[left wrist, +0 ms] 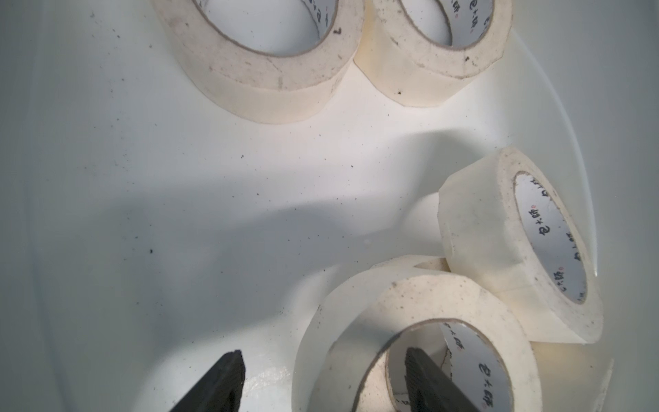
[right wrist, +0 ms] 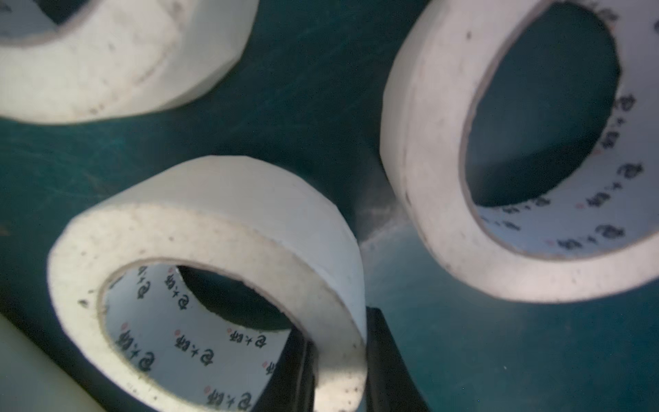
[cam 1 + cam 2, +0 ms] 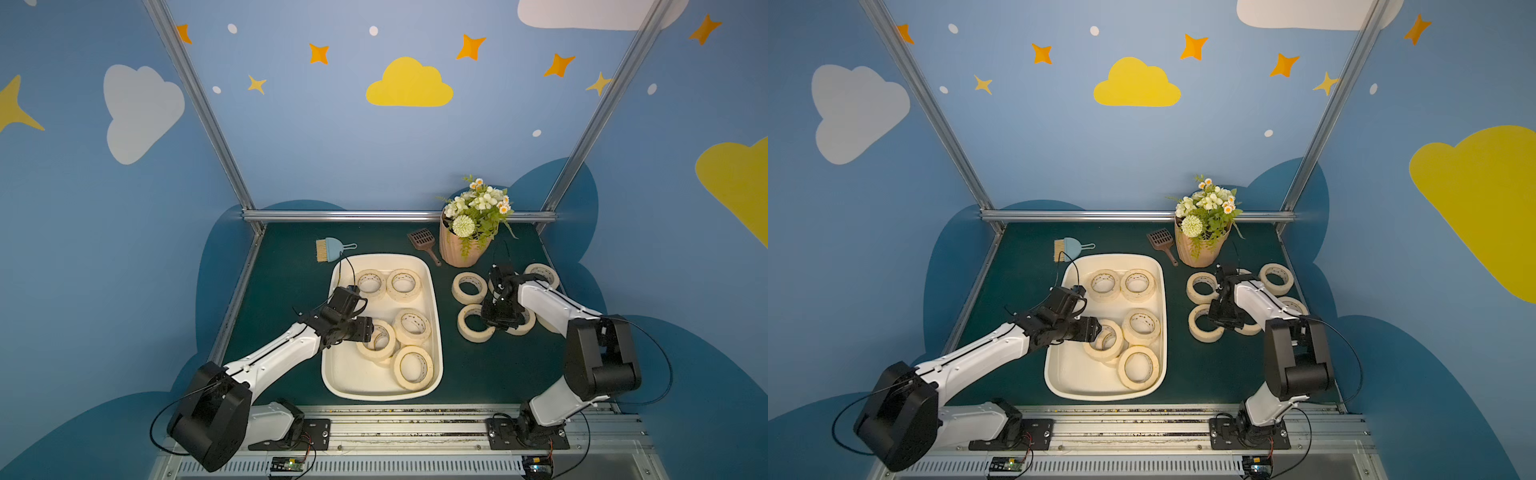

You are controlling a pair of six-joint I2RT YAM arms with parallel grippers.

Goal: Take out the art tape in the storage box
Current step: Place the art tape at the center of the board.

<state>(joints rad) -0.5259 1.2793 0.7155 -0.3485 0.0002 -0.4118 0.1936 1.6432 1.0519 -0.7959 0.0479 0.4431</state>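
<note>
We find the table point(image 3: 291, 291) about half cleared, in our judgement. The storage box point(image 3: 349, 374) sits mid-table toward the near edge. It holds at least five rolls of art tape point(image 3: 429, 370), one propped on another. At least four removed rolls point(image 3: 458, 293) lie near the right edge.

The left gripper point(image 1: 322, 356) has its jaws apart, straddling a boxed roll's wall without yet pinching it. The right gripper point(image 2: 337, 328) has its jaws clamped on the wall of a roll outside the box.

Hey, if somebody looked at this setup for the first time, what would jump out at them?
Cream tape rolls: several in the white box, more on the green mat beside it. The left gripper straddles one roll's wall in the box; the right gripper pinches another over the mat.
</note>
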